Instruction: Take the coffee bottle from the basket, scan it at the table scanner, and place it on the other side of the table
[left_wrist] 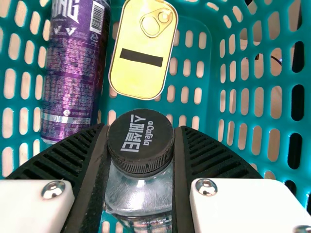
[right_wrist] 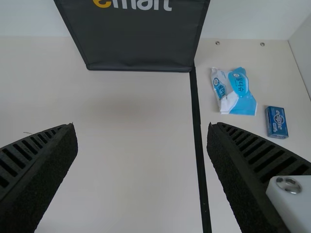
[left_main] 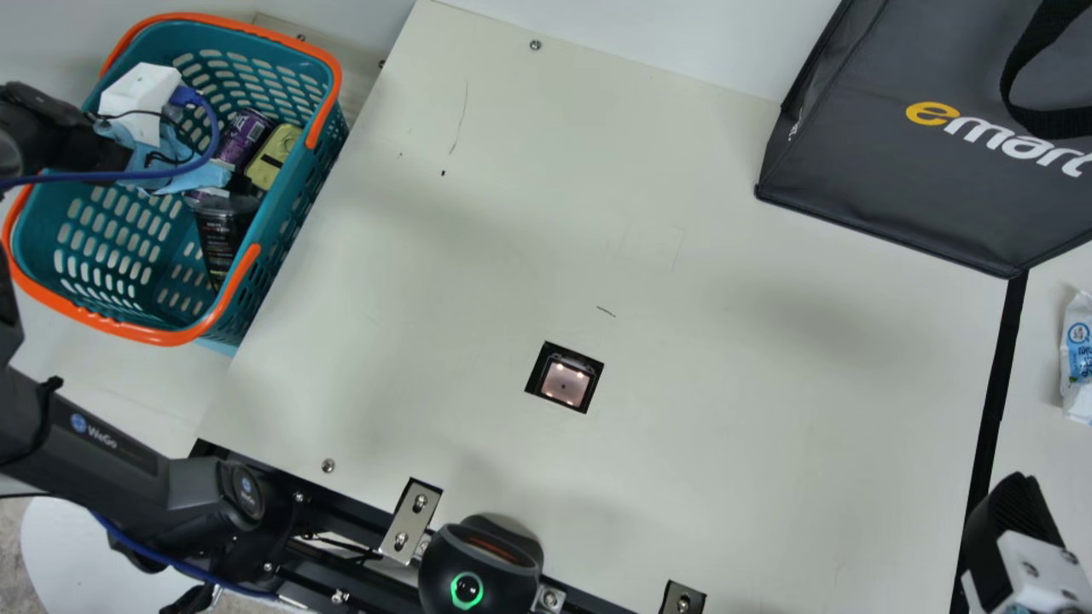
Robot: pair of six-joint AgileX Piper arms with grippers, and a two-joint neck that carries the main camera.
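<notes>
Two ribbed fingers of the left gripper [left_wrist: 141, 141] are closed in on the coffee bottle [left_wrist: 138, 191], one on each side of its black cap [left_wrist: 141, 141], with no gap that I can make out. The bottle is inside the basket [left_main: 171, 336], at the upper left of the main view. It looks roughly upright: its long axis runs from the cap down between the fingers and away from the wrist, the body leaning a little out of line with them. A purple can [left_wrist: 74, 73] and a yellow tin [left_wrist: 143, 48] lie just beside it.

The left arm is clearly the nearer one; the right gripper [right_wrist: 142, 131], its jaws wide and holding nothing, is at the lower right of the main view, well apart.

I judge the grasp made and the lift next: up along the axis, clear of the rim, then towards the scanner [left_main: 565, 382], just below the middle of the frame. Held by the cap alone, the bottle could swing or catch the rim.
</notes>
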